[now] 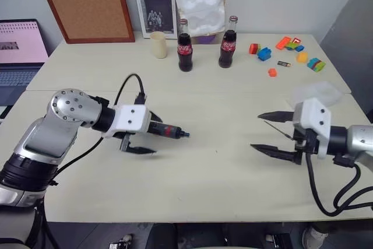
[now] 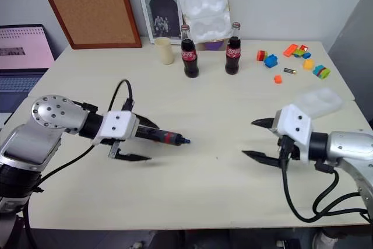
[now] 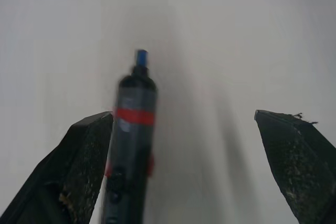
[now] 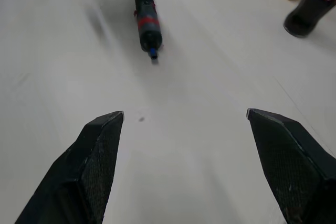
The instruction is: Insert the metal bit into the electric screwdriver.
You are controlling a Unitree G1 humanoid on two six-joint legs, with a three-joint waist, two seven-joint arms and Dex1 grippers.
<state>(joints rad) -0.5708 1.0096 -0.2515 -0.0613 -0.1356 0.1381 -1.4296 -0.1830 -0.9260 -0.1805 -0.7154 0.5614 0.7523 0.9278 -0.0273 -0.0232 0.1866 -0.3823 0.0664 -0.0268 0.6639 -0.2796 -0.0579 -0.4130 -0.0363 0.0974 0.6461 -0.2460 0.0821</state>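
The electric screwdriver (image 1: 166,130), dark with a red band and a blue tip, sticks out from my left gripper (image 1: 148,135) and points right across the table. In the left wrist view it lies against one finger (image 3: 86,166), and the other finger stands far off, so the jaws are open. I cannot tell whether it rests on the table. My right gripper (image 1: 265,133) hovers at the right, open, pointing left at the screwdriver (image 4: 147,19). A thin dark line (image 1: 277,130) crosses between its fingers; it may be the metal bit, I cannot tell.
Two cola bottles (image 1: 185,53) (image 1: 227,49) and a cream cup (image 1: 158,45) stand at the back. Coloured bricks (image 1: 288,48) and a small battery (image 1: 284,63) lie back right. A clear plastic piece (image 1: 317,93) sits behind my right gripper. A laptop (image 1: 17,56) is far left.
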